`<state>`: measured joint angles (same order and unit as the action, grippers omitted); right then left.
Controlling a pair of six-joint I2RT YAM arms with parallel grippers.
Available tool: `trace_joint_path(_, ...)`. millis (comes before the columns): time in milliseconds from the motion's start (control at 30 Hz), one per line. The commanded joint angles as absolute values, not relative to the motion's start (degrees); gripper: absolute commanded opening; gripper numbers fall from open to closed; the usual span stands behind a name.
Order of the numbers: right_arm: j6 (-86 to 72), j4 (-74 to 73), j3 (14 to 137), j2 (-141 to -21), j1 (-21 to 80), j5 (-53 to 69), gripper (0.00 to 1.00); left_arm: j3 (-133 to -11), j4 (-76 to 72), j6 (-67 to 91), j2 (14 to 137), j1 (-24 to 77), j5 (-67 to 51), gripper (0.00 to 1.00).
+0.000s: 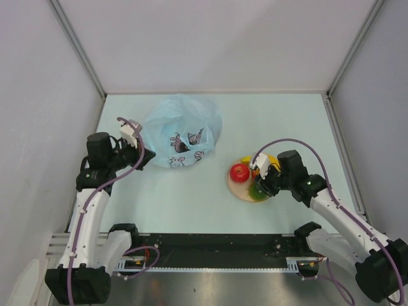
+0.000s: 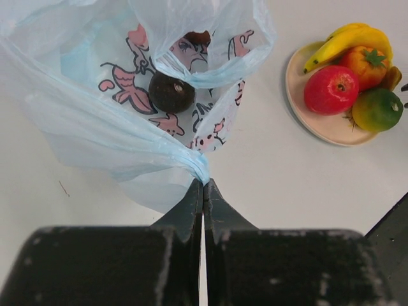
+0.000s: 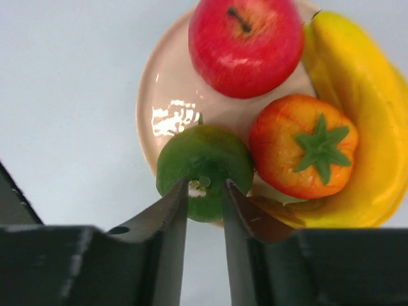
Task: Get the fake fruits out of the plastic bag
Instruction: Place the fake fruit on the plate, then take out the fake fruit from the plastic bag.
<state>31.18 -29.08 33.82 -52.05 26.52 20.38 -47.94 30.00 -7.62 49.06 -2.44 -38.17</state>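
Observation:
The crinkled light-blue plastic bag (image 1: 182, 131) lies at the back left, and my left gripper (image 2: 204, 183) is shut on a bunched edge of it. A dark purple fruit (image 2: 171, 92) shows inside the bag's mouth. On the beige plate (image 3: 150, 108) lie a red apple (image 3: 245, 44), an orange fruit with a green top (image 3: 299, 146), a yellow banana (image 3: 360, 108) and a green fruit (image 3: 204, 167). My right gripper (image 3: 206, 185) hovers over the green fruit's top. Its jaws stand a narrow gap apart, much narrower than the fruit, and grip nothing.
The plate (image 1: 237, 191) sits front right of the bag on the pale table. Grey walls close in the left, right and back sides. The arms' base rail runs along the near edge.

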Motion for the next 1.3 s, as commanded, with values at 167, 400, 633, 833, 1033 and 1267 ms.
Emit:
trace_joint_path(167, 19.68, -19.7, 47.63, -56.5, 36.37, 16.8, 0.5, -51.68, 29.44, -8.52, 47.9, -1.94, -41.66, 0.0)
trace_joint_path(400, 27.23, -10.81, 50.0, -70.65, 38.85, 18.34, 0.44, -59.05, 36.29, -13.09, 53.16, -0.53, -40.17, 0.0)
trace_joint_path(633, 37.71, -11.43, 51.59, -78.66, 43.42, 19.34, 0.29, -64.33, 37.09, -14.5, 58.7, -0.44, -32.52, 0.01)
trace_joint_path(833, 37.88, -8.09, 51.77, -82.97, 42.45, 14.86, 0.26, -66.88, 37.61, -15.38, 61.78, -0.44, -32.87, 0.0)
trace_joint_path(1033, 38.5, -8.79, 51.94, -84.29, 40.96, 13.36, 0.24, -67.41, 36.48, -14.94, 63.28, -0.44, -34.28, 0.0)
trace_joint_path(1267, 41.48, -11.86, 53.35, -85.34, 41.05, 12.13, 0.24, -66.1, 37.35, -16.17, 62.32, -0.53, -35.77, 0.0)
